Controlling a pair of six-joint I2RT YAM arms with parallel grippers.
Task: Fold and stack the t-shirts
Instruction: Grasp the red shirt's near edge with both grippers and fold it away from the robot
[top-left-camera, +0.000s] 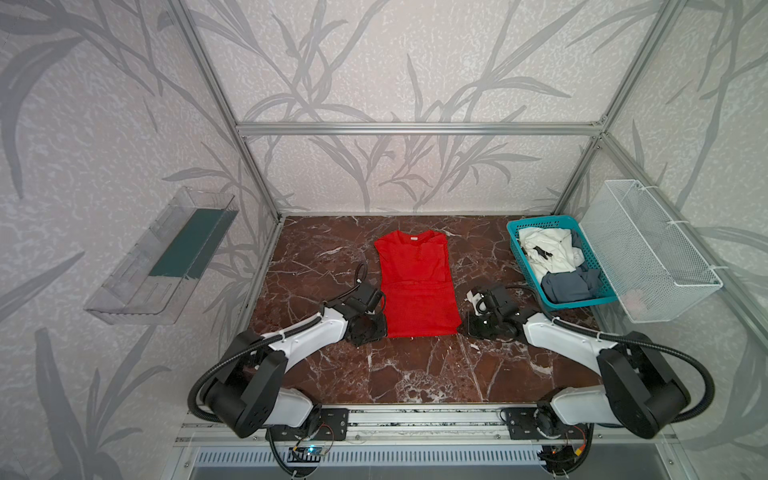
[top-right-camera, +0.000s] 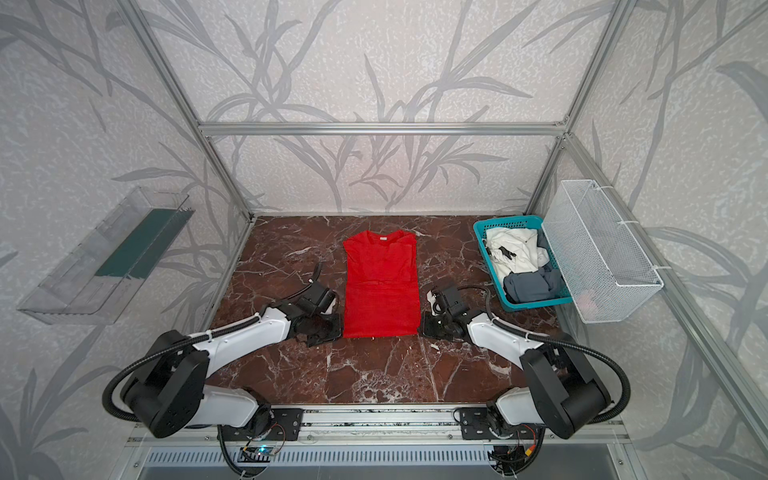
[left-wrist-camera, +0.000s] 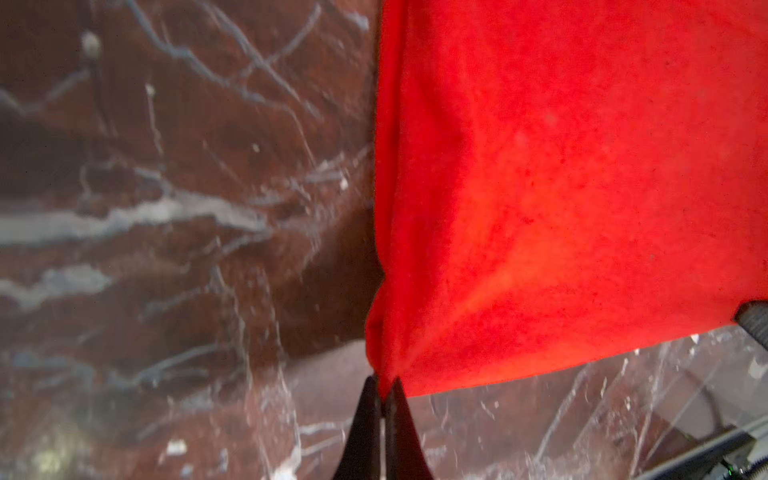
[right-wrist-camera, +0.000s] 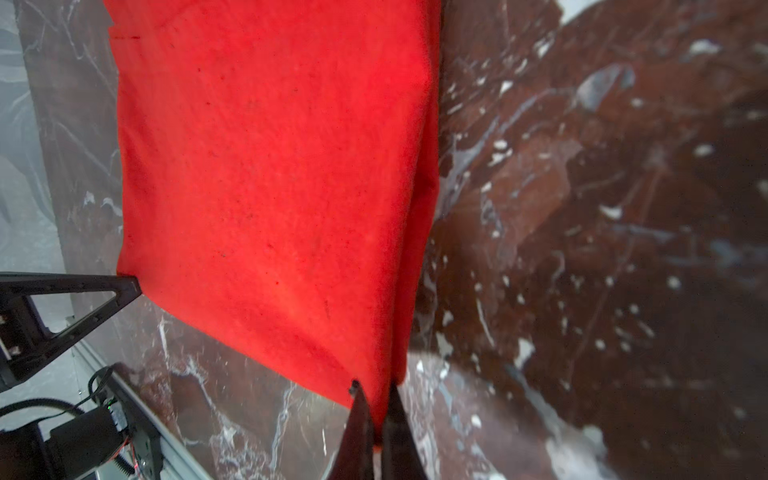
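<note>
left gripper (left-wrist-camera: 384, 386), right gripper (right-wrist-camera: 374, 395), tee (top-left-camera: 415, 282) between (pinched)

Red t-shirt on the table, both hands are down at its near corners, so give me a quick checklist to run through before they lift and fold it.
1. Left hand shut on the near left corner of the red t-shirt: ok.
2. Right hand shut on the near right corner: ok.
3. Sleeves tucked in, so the shirt lies as a narrow strip: ok.
4. Nothing lying on the shirt's far half: ok.
5. Every cloth layer caught in each grip: cannot tell.
6. White t-shirt and grey-blue t-shirt in the teal basket, apart from the fold: ok.
</note>
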